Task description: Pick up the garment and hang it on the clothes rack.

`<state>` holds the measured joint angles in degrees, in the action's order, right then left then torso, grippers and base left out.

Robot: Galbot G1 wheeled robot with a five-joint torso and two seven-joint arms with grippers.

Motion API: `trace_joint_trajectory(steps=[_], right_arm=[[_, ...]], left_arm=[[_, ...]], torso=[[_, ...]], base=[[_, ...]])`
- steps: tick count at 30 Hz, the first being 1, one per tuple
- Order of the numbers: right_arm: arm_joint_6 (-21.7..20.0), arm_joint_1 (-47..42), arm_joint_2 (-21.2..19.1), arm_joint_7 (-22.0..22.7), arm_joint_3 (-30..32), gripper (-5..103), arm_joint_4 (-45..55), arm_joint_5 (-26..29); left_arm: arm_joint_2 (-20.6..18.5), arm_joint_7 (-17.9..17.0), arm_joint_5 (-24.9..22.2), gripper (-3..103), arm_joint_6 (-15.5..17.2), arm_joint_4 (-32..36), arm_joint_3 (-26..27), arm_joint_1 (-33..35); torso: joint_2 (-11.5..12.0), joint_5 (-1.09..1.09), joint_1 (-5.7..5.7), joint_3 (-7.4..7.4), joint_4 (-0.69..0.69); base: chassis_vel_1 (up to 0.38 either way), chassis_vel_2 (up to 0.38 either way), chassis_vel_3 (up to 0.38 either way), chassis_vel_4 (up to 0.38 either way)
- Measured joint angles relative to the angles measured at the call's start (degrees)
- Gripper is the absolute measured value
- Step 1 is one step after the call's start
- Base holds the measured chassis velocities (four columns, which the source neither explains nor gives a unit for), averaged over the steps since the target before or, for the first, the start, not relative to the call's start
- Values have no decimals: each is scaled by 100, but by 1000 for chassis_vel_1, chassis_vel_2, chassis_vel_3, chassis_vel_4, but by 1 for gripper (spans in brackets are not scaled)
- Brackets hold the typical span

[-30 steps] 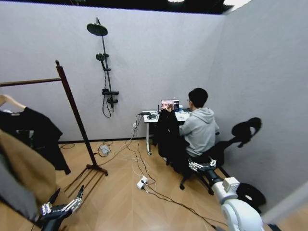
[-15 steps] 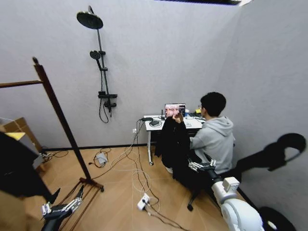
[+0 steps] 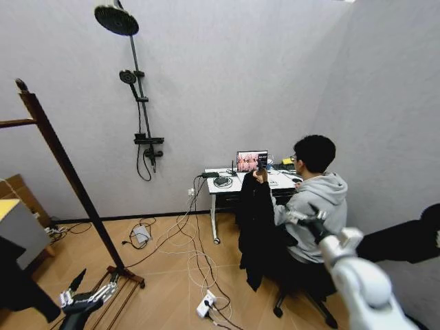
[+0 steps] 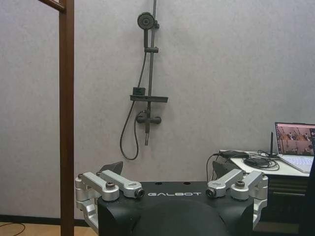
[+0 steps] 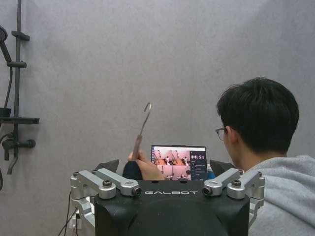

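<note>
one garment (image 3: 260, 230) hangs from a person's hand (image 5: 146, 169) away from the one clothes rack (image 3: 63, 165); both grippers' fingers spread, empty.

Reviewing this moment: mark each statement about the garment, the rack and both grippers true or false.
1. The long black jacket hangs on the dark reddish-brown wooden rack. False: a person's hand holds it up by its silver hanger hook beside the desk.
2. The right gripper is open and holds nothing. True.
3. The left gripper grips the rack's post. False: it is low, open, apart from the rack.
4. An open laptop stands on the white desk. True.
</note>
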<state>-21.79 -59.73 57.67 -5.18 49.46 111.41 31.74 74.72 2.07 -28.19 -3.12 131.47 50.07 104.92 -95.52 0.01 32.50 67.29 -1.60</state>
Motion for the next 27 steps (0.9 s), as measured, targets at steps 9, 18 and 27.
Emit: trace_joint_trajectory(steps=[9,18,27], right_arm=[[670,2008,-531,-865,-1155,100,-2156,86],[744,3274,-107,-632,-2265,100,-3308,-80],[1014,4193,695,-357,-2725,102,-4470,-521]], left_arm=[[0,2,0,100,0,0,-1,-3],[0,2,0,100,0,0,0,-2],[0,4,0,100,0,0,-1,-2]], torso=[[6,-1,11,3,1],[5,-1,9,2,-2],[5,0,9,3,-2]], base=[[3,-3,-2,6],[0,0,0,0],[0,0,0,0]])
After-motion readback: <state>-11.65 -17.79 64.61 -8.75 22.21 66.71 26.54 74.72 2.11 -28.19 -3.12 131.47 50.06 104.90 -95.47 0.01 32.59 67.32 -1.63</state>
